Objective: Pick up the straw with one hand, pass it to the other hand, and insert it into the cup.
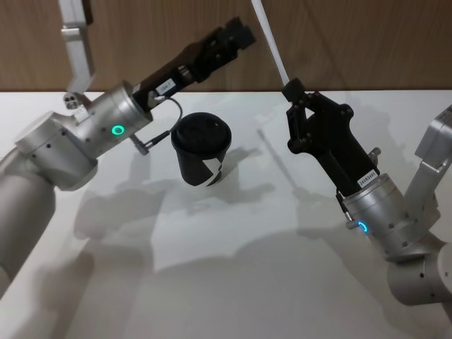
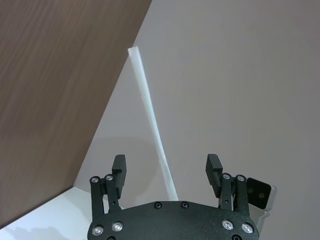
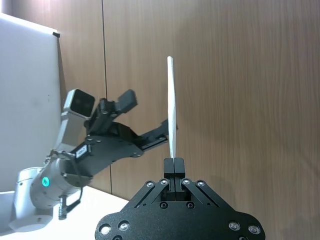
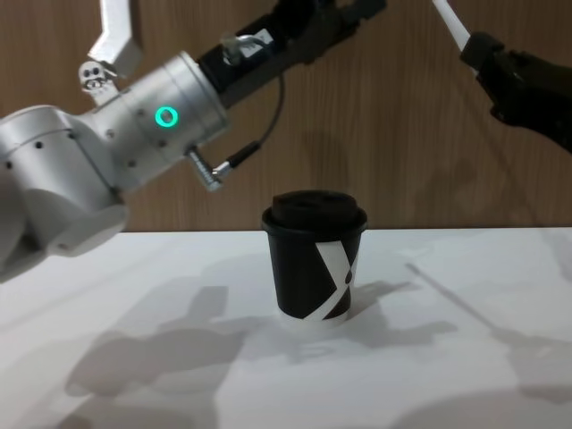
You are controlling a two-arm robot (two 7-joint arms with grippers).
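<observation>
The straw is up in the air, nowhere near the tabletop. The right gripper has it by the bottom end, fingers clenched tight on it. You can see that best in the right wrist view, where the two fingers are pressed together around the straw and it sticks straight out from the gripper. In the head view the straw leans up and back toward the left, and its top runs out of the frame. The chest view has the same thing in the upper right corner: straw coming out of the black right gripper.

The left gripper is raised too, just beside the upper part of the straw, on its left. Its fingers are spread wide and aren't grasping anything. In the left wrist view the straw lines up in the gap between the two spread fingers of the gripper. I can't tell whether it's actually between them or a bit beyond. In the right wrist view the left gripper sits close to the straw, with one finger crossing behind it.

The cup stands upright on the tabletop with its domed lid on. It's toward the far edge, about midway along it, below and between the two grippers. The chest view shows the cup from the side with its white X mark, and a wood-panel wall behind.
</observation>
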